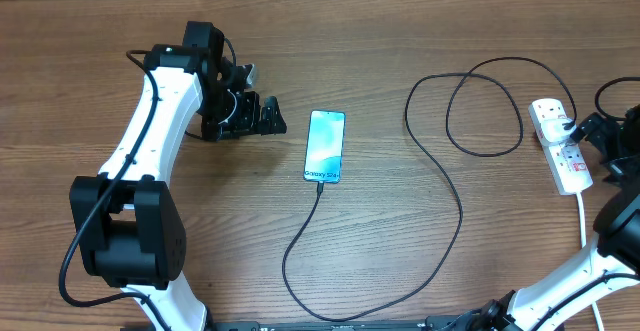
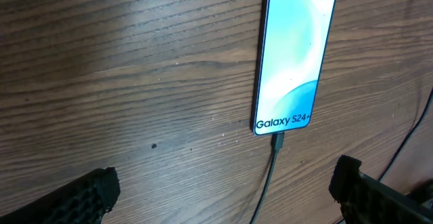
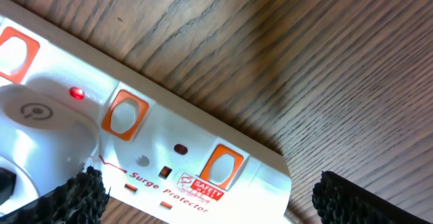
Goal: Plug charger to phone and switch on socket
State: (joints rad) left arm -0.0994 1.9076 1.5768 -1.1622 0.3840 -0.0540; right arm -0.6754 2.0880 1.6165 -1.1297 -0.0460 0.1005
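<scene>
Charger [image 2: 272,158] in phone [image 2: 292,55], red lamp [image 3: 76,93] lit on socket [image 3: 169,132], left pincer [image 2: 223,183], right pincer [image 3: 210,187] spread

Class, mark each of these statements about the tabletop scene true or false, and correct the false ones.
1. The charger cable is plugged into the phone at its "Galaxy" end. True.
2. The phone's screen is dark. False: it glows blue.
3. A red light glows on the power strip. True.
4. The left gripper grips the phone. False: its jaws are open and apart from the phone.
5. The power strip is black. False: it is white.
</scene>
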